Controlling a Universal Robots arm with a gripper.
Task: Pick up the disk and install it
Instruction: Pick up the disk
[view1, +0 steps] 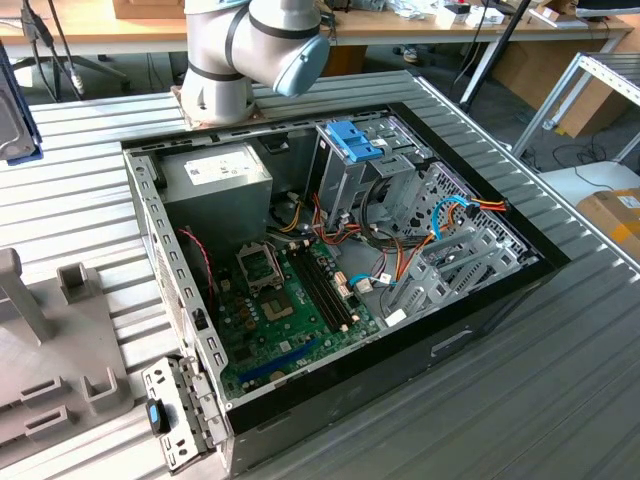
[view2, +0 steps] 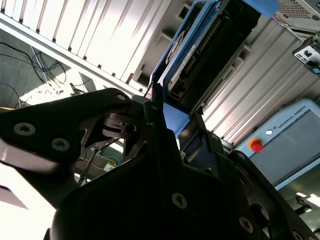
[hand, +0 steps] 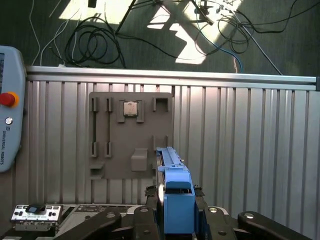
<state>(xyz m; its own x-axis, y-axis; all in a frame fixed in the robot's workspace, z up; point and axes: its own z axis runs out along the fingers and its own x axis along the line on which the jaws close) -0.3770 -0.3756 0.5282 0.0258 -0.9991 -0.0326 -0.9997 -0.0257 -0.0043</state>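
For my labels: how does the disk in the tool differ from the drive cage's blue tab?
The disk is long, dark inside a blue frame; the blue tab is small and all blue. The tool grips the disk over the table; the blue tab sits on the drive cage in the case. Both show light-blue plastic.

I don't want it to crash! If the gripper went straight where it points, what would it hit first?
Probably the grey holder plate on the slatted table, near its edge; depth is unclear. The disk in the gripper sticks out ahead and would touch first.
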